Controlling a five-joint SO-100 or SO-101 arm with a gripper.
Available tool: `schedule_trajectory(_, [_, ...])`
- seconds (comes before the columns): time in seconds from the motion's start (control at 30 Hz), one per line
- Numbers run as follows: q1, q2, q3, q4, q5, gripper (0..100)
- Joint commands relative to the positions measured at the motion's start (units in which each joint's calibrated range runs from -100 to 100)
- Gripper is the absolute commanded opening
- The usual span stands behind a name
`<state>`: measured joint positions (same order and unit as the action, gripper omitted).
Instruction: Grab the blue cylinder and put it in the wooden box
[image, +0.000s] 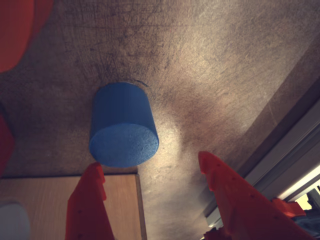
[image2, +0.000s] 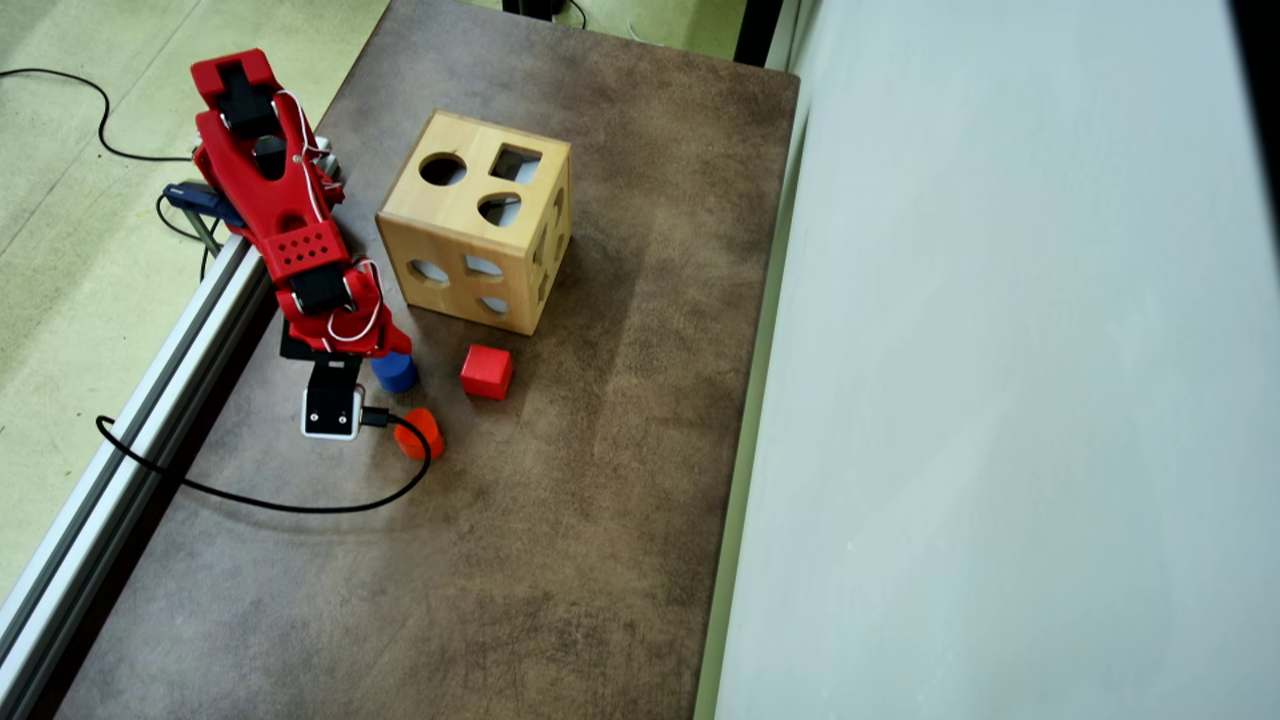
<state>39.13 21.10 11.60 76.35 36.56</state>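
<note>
The blue cylinder (image: 124, 131) stands on end on the brown table, its flat round end facing the wrist camera. My gripper (image: 150, 160) is open, with its two red fingers spread wide. The left fingertip (image: 95, 170) sits at the cylinder's near edge, and the cylinder lies ahead of the gap, toward its left side. Nothing is held. In the overhead view the cylinder (image2: 397, 373) peeks out beside my gripper (image2: 372, 348), whose fingers are mostly hidden under the wrist. The wooden box (image2: 480, 235) stands just beyond; a pale wood face (image: 45, 200) shows in the wrist view.
A red cube (image2: 487, 371) lies right of the cylinder and an orange block (image2: 418, 434) below it in the overhead view. An aluminium rail (image2: 150, 400) runs along the table's left edge. A black cable (image2: 270, 503) loops over the table. A white wall (image2: 1000, 400) bounds the right.
</note>
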Motion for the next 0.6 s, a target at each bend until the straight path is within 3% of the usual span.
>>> schedule_trajectory(0.0, [-0.8,-0.4,-0.3,-2.6,0.1,30])
schedule_trajectory(0.57, [-6.3,0.1,6.7,-4.9,-0.3,30])
